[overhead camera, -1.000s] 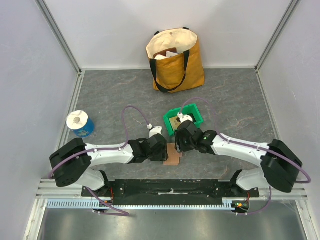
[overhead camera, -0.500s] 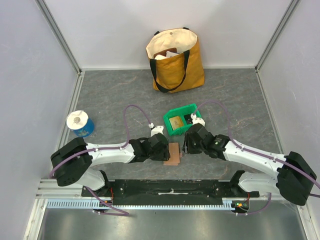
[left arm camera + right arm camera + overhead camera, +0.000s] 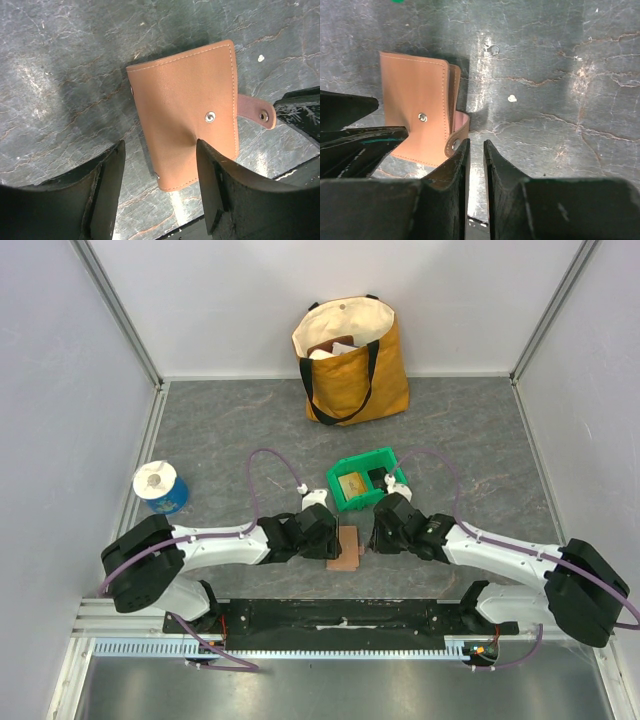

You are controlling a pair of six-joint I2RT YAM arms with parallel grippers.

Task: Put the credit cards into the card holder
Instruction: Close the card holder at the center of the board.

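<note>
The card holder (image 3: 347, 546), a terracotta-brown wallet, lies folded shut on the table between my two grippers. Its snap tab (image 3: 255, 111) hangs loose off the right edge. My left gripper (image 3: 160, 145) hovers open over the wallet's near-left part, with one finger to each side. My right gripper (image 3: 476, 142) sits just right of the tab (image 3: 457, 140). Its jaws are a narrow gap apart, with only bare table between them. In the green bin (image 3: 392, 460) lie a tan flat piece (image 3: 352, 485) and a dark one (image 3: 378, 477), perhaps the credit cards.
A yellow tote bag (image 3: 352, 360) stands against the back wall. A blue-wrapped roll (image 3: 159, 486) sits at the left. The green bin stands just behind the wallet and the right gripper. Walls enclose the table on three sides.
My right gripper has stayed beside the wallet's right edge and narrowed its jaws. My left gripper has opened a little wider over the wallet.
</note>
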